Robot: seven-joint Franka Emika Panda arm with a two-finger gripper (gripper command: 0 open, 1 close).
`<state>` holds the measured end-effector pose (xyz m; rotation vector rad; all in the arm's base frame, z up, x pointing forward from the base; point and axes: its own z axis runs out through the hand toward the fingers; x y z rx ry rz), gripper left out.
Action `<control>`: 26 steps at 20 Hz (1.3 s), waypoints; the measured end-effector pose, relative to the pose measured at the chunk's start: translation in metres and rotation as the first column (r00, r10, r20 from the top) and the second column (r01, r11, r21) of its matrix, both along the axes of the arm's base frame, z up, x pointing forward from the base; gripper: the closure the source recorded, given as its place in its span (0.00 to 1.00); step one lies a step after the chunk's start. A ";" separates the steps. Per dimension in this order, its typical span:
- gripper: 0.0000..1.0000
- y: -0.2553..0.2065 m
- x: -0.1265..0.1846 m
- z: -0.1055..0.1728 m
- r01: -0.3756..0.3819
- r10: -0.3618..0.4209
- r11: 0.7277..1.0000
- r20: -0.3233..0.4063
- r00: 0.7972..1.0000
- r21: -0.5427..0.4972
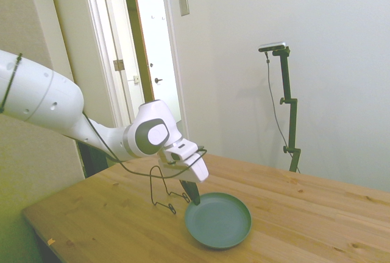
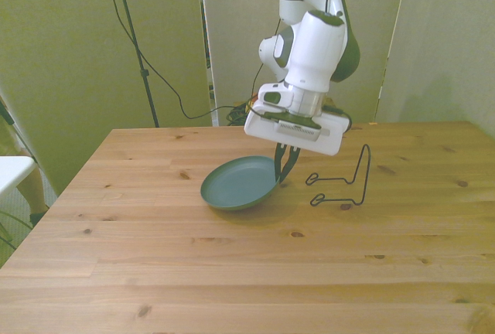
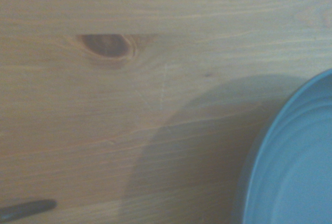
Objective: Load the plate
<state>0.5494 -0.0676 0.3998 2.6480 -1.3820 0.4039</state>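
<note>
Right, gripper [image 2: 283,173] fingers clamped on round dull-teal plate [image 2: 240,185] rim at its 3 o'clock; plate tilted; fingertips partly hidden; black wire rack [image 2: 344,183] just beside.

Pale plain walls [image 1: 341,62] enclose the room — a white door [image 1: 155,62] stands ajar behind the wooden table [image 2: 232,272], and folding screen panels [image 2: 77,56] back the front view.

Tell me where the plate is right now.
The plate hangs tilted near the table's middle in the front view, pinched at its rim by the gripper, with the wire rack to its right.
</note>
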 end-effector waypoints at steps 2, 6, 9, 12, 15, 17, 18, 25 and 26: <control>1.00 0.009 -0.012 0.029 -0.019 0.017 0.998 0.040 0.999 0.055; 1.00 0.027 -0.038 0.088 -0.074 0.057 0.981 0.095 0.994 0.182; 1.00 0.038 -0.047 0.116 -0.138 0.111 0.952 0.115 0.987 0.272; 1.00 0.052 -0.048 0.133 -0.213 0.183 0.912 0.117 0.976 0.351; 1.00 0.062 -0.044 0.151 -0.241 0.212 0.875 0.115 0.970 0.420; 1.00 0.067 -0.040 0.157 -0.246 0.219 0.853 0.112 0.969 0.460; 1.00 0.069 -0.037 0.158 -0.246 0.219 0.846 0.112 0.969 0.474; 1.00 0.071 -0.020 0.154 -0.237 0.222 0.805 0.095 0.970 0.544; 1.00 0.071 -0.019 0.154 -0.237 0.222 0.806 0.095 0.970 0.543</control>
